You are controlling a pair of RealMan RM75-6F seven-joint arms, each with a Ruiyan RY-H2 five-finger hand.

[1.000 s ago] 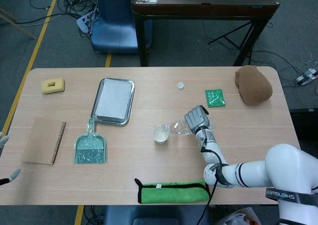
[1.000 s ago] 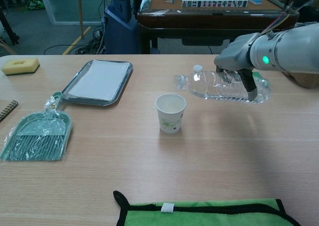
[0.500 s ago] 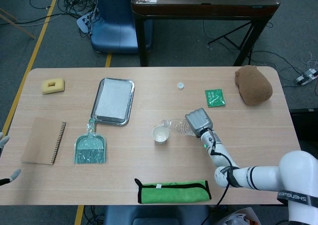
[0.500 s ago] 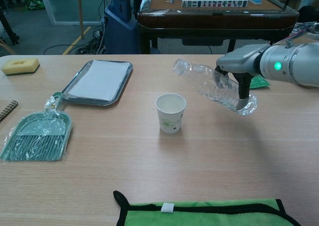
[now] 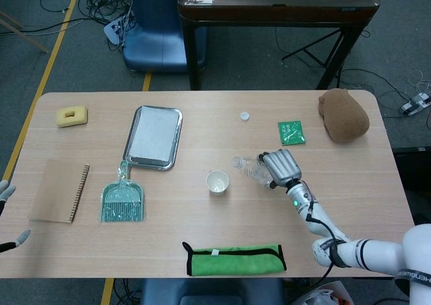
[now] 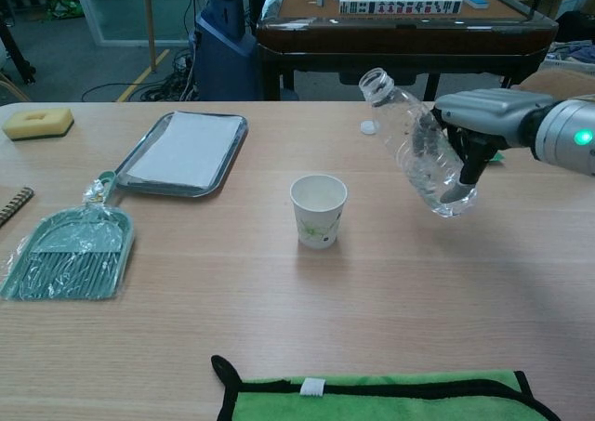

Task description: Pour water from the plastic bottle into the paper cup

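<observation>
Bottle tilting back up, away from the cup.
We see the right hand, fingers wrapped around the plastic bottle, swing its open mouth up and rightward off the paper cup on the tabletop; we judge pouring finished.
</observation>
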